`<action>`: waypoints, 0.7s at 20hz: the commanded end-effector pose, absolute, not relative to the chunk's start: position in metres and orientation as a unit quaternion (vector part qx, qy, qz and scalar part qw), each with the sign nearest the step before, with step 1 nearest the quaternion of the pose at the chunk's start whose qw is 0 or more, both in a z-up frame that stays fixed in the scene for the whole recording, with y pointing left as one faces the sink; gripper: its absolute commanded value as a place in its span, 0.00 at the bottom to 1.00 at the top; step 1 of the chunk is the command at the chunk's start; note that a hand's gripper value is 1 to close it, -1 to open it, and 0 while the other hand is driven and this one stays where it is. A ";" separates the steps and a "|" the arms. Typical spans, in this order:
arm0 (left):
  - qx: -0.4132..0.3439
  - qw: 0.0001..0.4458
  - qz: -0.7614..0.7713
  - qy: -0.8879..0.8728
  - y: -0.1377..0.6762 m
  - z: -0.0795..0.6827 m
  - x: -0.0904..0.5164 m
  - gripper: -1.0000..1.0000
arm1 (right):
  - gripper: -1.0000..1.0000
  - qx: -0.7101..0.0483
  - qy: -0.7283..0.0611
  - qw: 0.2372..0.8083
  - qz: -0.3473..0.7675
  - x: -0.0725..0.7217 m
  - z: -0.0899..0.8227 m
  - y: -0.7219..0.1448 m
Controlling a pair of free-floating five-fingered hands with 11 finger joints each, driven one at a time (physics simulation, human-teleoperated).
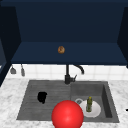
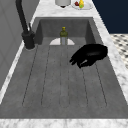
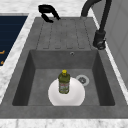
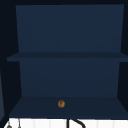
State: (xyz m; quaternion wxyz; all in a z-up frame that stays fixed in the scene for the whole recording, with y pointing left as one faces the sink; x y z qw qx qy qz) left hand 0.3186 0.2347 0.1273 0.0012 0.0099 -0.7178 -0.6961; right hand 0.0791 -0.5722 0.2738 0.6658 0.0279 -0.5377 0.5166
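My left hand (image 1: 42,97) hovers over the grooved draining board (image 1: 32,105) left of the basin, palm down, fingers relaxed and loosely bent, holding nothing. The same hand (image 2: 90,54) sits near the board's front side in the left side view, and appears as the hand (image 3: 47,10) at the far end in the right side view. A green bottle (image 1: 89,103) (image 2: 63,35) (image 3: 64,81) stands upright on a white plate (image 1: 97,110) (image 3: 75,96) in the basin. A big red ball (image 1: 67,115) covers the sink's front edge. My right hand (image 1: 127,109) is a black sliver at the right edge.
A black faucet (image 1: 67,75) (image 2: 25,25) (image 3: 100,37) rises behind the sink. A small brown round thing (image 1: 61,49) (image 4: 61,103) lies on the dark blue cabinet's bottom shelf. A fruit plate (image 2: 81,4) and a grey pot (image 2: 62,2) stand on the far counter. Utensils (image 1: 13,70) hang on the wall.
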 end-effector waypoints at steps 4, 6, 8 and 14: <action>0.010 0.001 -0.696 -0.718 0.235 0.127 0.319 0.50 | 0.00 -0.042 -0.523 0.646 0.554 0.116 0.261 -0.547; 0.010 0.001 -0.696 -0.718 0.235 0.127 0.319 0.50 | 0.00 -0.054 -0.522 0.643 0.557 0.124 0.259 -0.543; 0.010 0.001 -0.696 -0.718 0.235 0.127 0.319 0.50 | 0.00 -0.067 -0.516 0.643 0.561 0.132 0.257 -0.537; 0.010 0.001 -0.696 -0.718 0.235 0.127 0.319 0.50 | 0.00 -0.106 -0.486 0.648 0.577 0.150 0.259 -0.521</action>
